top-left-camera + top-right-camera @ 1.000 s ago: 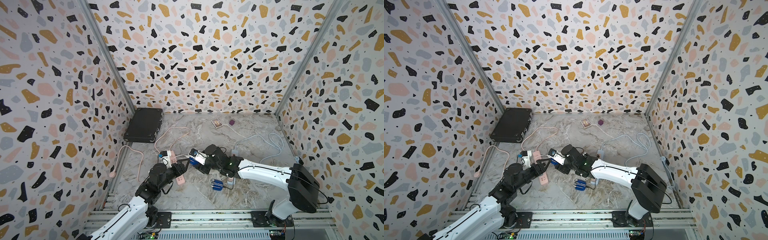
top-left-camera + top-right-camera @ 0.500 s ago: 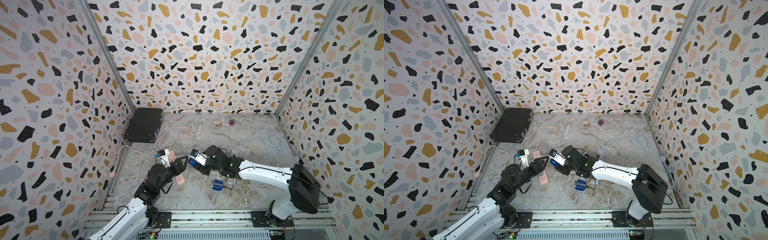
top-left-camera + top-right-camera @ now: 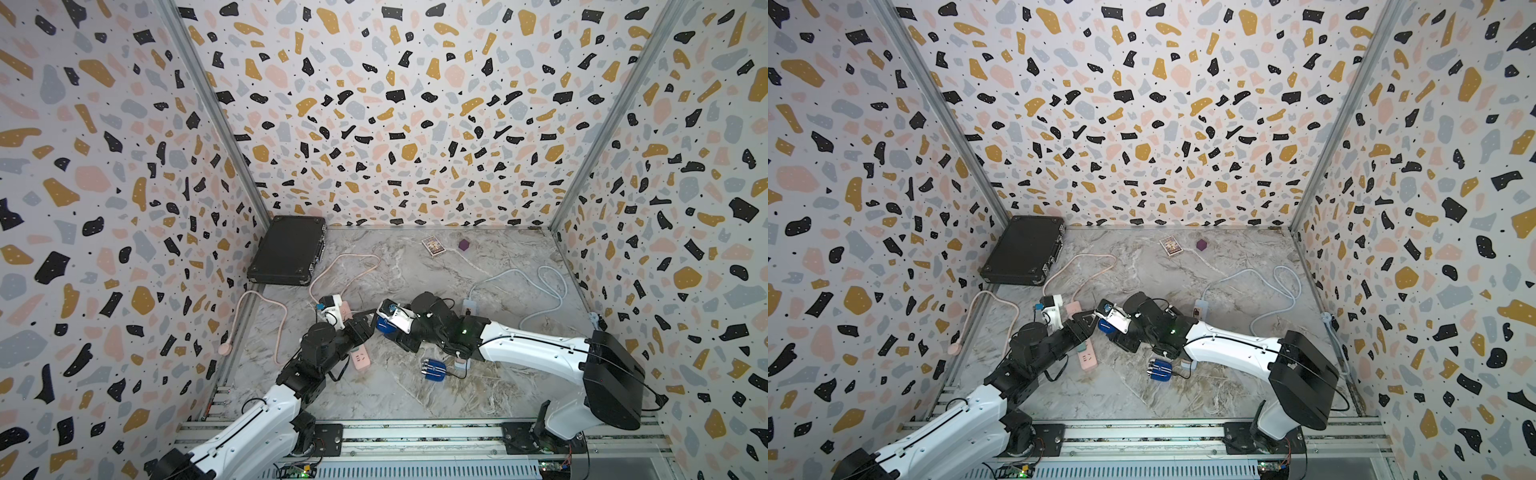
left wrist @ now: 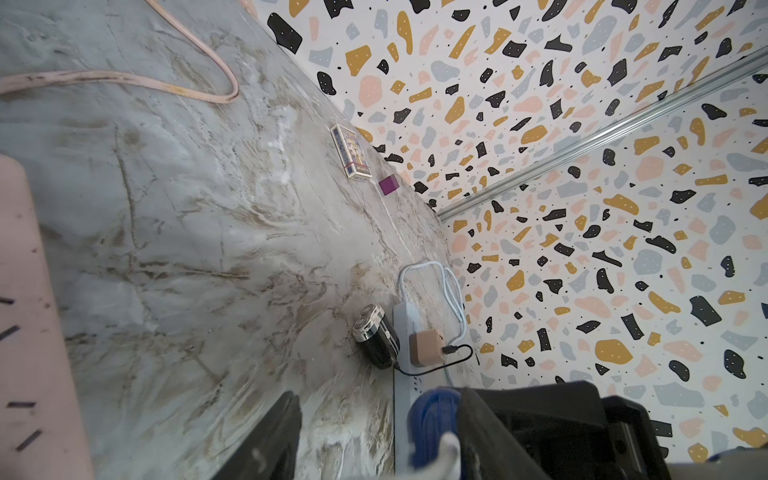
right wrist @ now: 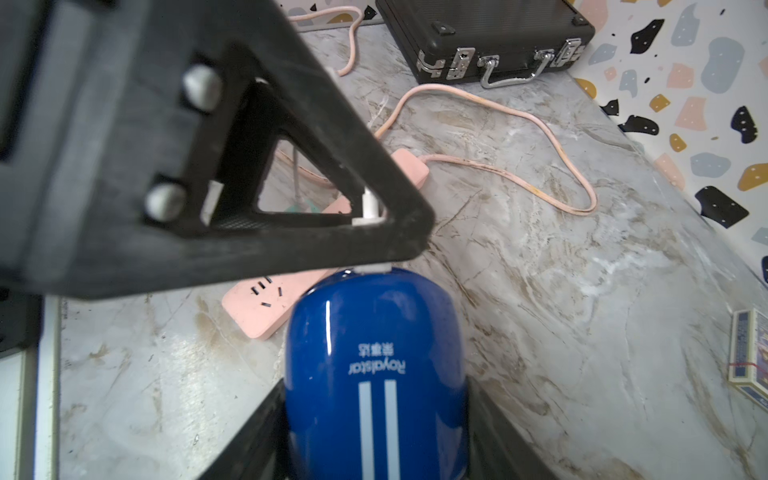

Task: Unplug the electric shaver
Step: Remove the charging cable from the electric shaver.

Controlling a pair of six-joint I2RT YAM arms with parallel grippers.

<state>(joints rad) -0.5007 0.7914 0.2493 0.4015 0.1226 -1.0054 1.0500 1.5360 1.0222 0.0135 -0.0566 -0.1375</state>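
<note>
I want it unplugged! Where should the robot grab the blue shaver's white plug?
Pinch the white plug where it sticks out of the rounded end of the blue shaver. Come from that end, opposite the right gripper, whose jaws hold the body, so it should pull straight out.

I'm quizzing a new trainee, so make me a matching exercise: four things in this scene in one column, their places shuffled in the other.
Things: 1 black case; 2 Royalstar shaver; 3 purple cube; 4 pink power strip.
Places: A in the right claw; B beside the card box; C far left corner; D partly under the left arm.
Pairs: 1-C; 2-A; 3-B; 4-D.
</note>
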